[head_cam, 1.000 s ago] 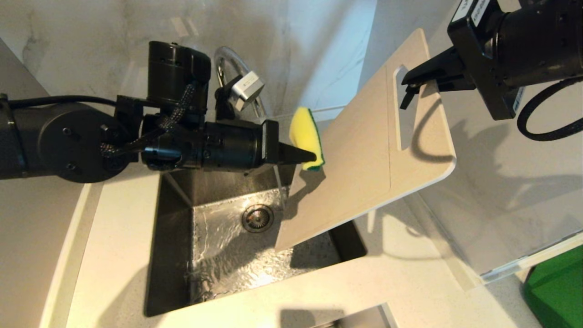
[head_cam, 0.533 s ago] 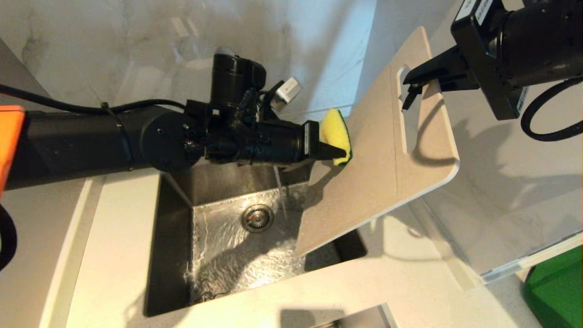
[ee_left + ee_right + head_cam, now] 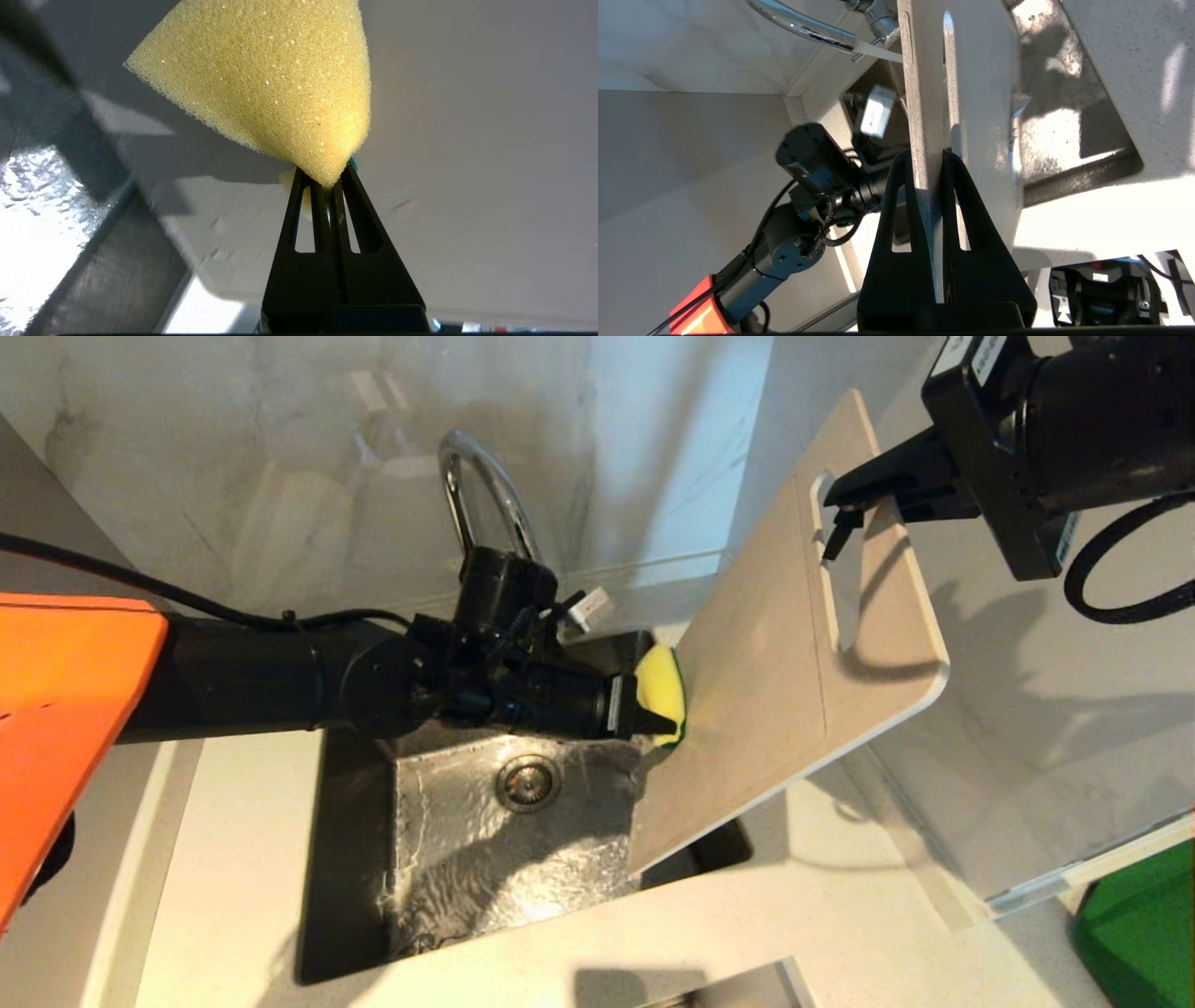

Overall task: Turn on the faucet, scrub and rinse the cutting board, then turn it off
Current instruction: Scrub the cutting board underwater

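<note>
Countertop of pale speckled stone (image 3: 233, 859) surrounds a rectangular stainless steel sink (image 3: 355, 859) with a round drain (image 3: 527, 782); water ripples across the basin floor. A light marbled wall (image 3: 233, 448) rises behind the sink. The tall chrome gooseneck faucet (image 3: 467, 485) stands at the back edge, its arch above the left arm. A green object (image 3: 1139, 924) sits at the far right.

The large thin beige-white plastic cutting board (image 3: 775, 709) is held off the counter, tilted over the right part of the sink. Its long axis runs diagonally: the slotted handle end points up and to the right, the opposite end dips down into the basin. Its broad face is turned toward the left arm.

The right gripper (image 3: 930, 161) is clamped on the board's upper edge beside the slot handle (image 3: 836, 560), one finger on each face. The left gripper (image 3: 331, 179) is closed tight on a corner of the yellow sponge with green scouring backing (image 3: 661, 695), and the sponge presses against the board's face near its left edge, low down at sink level.

The board's lower corner hangs near the sink's front rim, with the open basin to its left. The counter at the front and right of the sink lies free, and the left arm spans the basin's rear.
</note>
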